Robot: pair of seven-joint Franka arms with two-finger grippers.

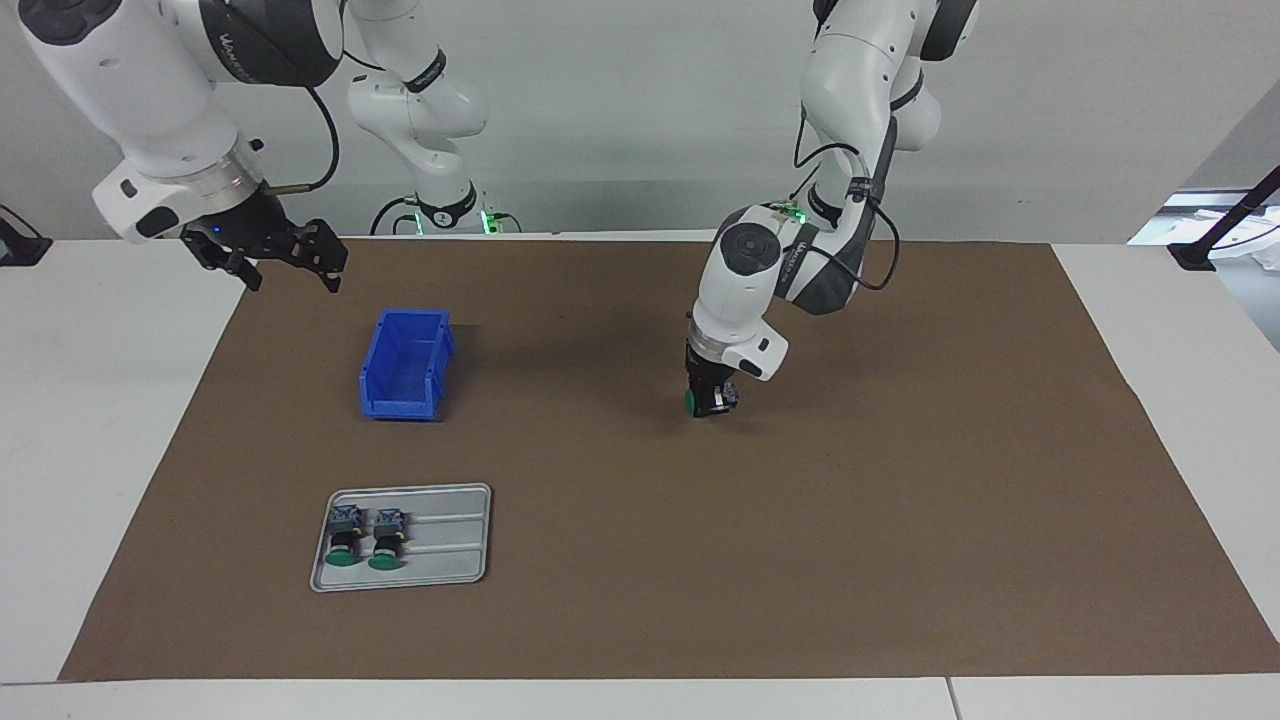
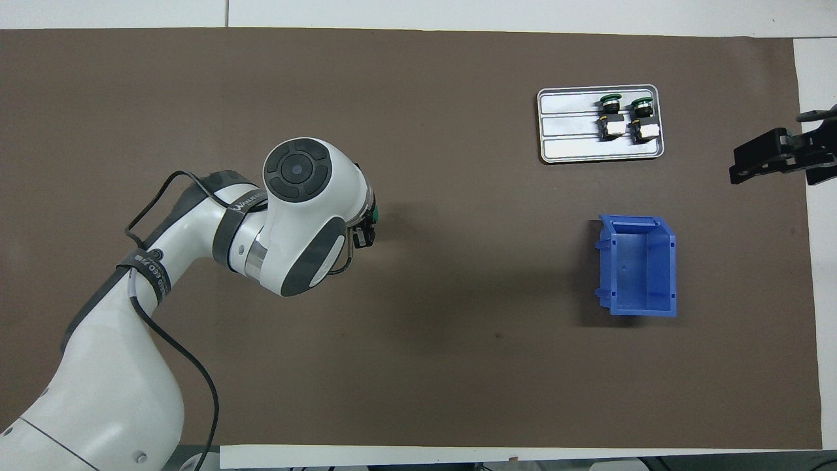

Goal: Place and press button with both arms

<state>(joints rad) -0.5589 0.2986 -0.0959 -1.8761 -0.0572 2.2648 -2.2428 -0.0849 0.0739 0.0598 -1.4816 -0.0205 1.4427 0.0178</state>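
Your left claw (image 1: 711,403) was down low over the middle of the brown mat (image 1: 900,500), clamped on a button (image 1: 692,401). Its green cap stuck out sideways toward the right arm's end of the tabletop (image 1: 100,400). You couldn't tell whether it touched the mat; in the overhead view only a sliver of green showed at the wrist's edge (image 2: 375,212).

Your right claw (image 1: 290,262) waited up in the air with its fingers spread wide and nothing in them, over the mat's edge at the right arm's end, farther from the robots than the blue bin (image 1: 405,365).

Two more buttons (image 1: 343,538) (image 1: 387,539) lay side by side in the grey tray (image 1: 450,540), caps pointing away from the robots. The tray sat farther from the robots than the bin, close to it but apart. Bin looked empty.
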